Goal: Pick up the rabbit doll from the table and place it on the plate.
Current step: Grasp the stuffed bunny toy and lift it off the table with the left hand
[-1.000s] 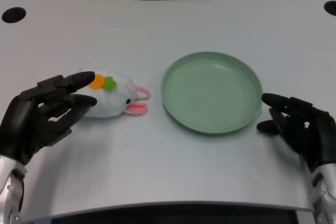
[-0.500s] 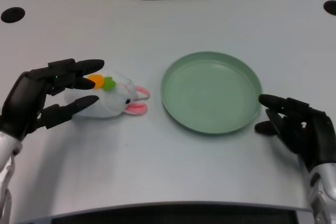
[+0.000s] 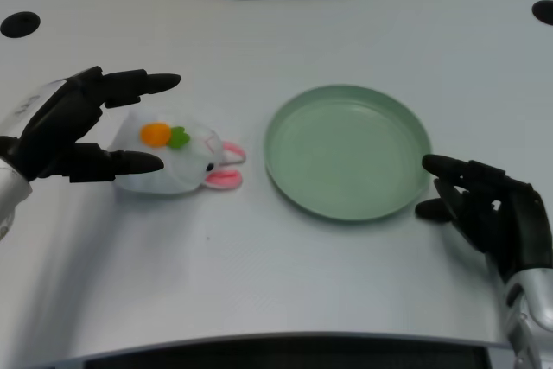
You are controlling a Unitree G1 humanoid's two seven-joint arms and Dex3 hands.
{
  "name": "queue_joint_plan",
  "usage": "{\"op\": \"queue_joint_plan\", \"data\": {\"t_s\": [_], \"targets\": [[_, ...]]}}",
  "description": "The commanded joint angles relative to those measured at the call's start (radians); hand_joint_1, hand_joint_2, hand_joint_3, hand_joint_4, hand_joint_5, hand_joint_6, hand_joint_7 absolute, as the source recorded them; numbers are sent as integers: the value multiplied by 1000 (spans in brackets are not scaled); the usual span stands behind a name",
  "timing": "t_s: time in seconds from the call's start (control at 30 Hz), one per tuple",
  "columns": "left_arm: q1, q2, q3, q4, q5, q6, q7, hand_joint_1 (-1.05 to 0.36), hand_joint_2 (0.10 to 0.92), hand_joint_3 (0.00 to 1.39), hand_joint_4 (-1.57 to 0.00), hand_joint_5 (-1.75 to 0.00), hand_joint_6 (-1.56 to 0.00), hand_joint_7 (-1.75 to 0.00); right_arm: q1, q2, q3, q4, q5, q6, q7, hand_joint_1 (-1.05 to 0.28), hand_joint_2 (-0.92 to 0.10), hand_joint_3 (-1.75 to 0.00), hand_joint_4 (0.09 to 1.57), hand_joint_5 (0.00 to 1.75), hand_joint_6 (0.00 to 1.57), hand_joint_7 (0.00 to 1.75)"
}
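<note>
- Left hand (image 3: 73, 127) had lifted and opened wider since the earlier frame; doll (image 3: 177, 157) and plate (image 3: 347, 151) lay unchanged.
- Fingers spread, bracketing the doll's rear end, holding nothing.
- Doll lay on the table (image 3: 276, 32), just left of the plate.
- Risk, judged: closing fingers could nudge the soft doll away, or pinch only its edge.

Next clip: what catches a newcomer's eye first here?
The white rabbit doll with its orange and green patch, lying left of centre on the table. The left robot hand brackets it, fingers spread above and below its left end. To its right sits the empty green plate.
</note>
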State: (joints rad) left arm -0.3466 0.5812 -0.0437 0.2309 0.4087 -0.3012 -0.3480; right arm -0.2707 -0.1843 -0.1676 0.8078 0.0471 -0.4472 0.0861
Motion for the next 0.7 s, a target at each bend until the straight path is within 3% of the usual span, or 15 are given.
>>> {"op": "queue_joint_plan", "data": {"t_s": [0.03, 0.17, 0.43, 0.7], "targets": [[-98, 91, -83, -37, 117, 57, -103, -784, 892, 4, -10, -174, -145, -9, -5, 5, -1, 7, 3, -10, -5, -401, -921, -195, 842, 855, 1063, 18], [-161, 109, -146, -48, 193, 112, -162, -881, 871, 0, 0, -46, -93, -10, -5, 8, -5, 8, 11, -15, 3, -395, -921, -193, 846, 858, 1064, 18], [-284, 88, -270, -3, 306, 168, -243, -926, 849, 0, 1, 0, -69, -6, -4, 7, -7, 8, 15, -13, 9, -389, -921, -199, 845, 863, 1076, 24], [-372, 60, -360, 95, 371, 161, -241, -982, 869, 8, 1, 1, -60, -7, -1, 6, -7, 3, 9, -13, 4, -397, -921, -199, 846, 864, 1058, 14]]}}
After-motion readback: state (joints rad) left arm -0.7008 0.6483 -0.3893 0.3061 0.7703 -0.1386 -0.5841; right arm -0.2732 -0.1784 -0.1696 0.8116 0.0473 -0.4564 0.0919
